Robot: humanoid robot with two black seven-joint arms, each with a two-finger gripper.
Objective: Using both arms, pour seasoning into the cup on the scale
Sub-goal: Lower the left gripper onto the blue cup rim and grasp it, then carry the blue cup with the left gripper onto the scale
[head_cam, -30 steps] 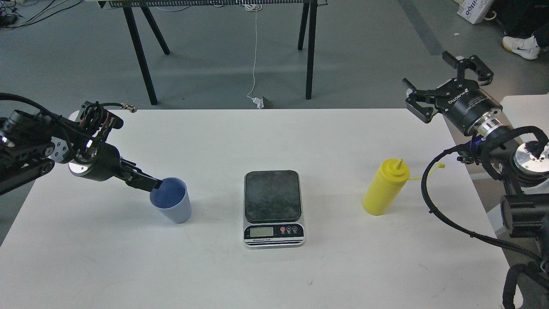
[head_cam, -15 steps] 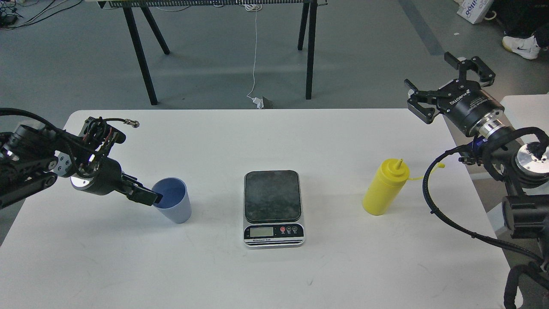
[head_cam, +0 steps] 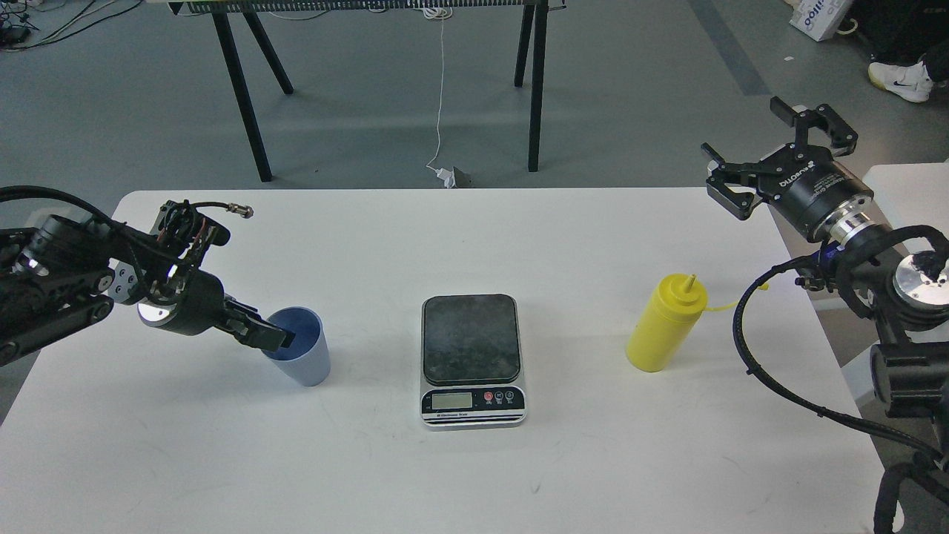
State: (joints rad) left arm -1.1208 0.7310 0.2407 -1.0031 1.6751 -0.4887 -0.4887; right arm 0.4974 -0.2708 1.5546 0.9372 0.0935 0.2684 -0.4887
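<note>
White table (head_cam: 460,482) on grey floor (head_cam: 385,111); right fingers (head_cam: 778,148) wide, left fingers (head_cam: 278,341) at cup (head_cam: 300,360), spread unclear.

Left black robot arm with silver wrist ring and looped black cables (head_cam: 81,271) reaching in from the left edge, forearm low and slanting slightly downward toward the centre. Left black two-finger hand (head_cam: 273,337) pointing right and down; fingers seen as one dark wedge, not told apart, so spread unclear. Right black robot arm with silver wrist ring (head_cam: 852,222) rising from the lower right corner, elbow bent, thick black cable hanging in a loop beside it, wrist angled up and to the left. Right black two-finger hand (head_cam: 756,148) held high, fingers spread wide apart, gripping nothing.
</note>
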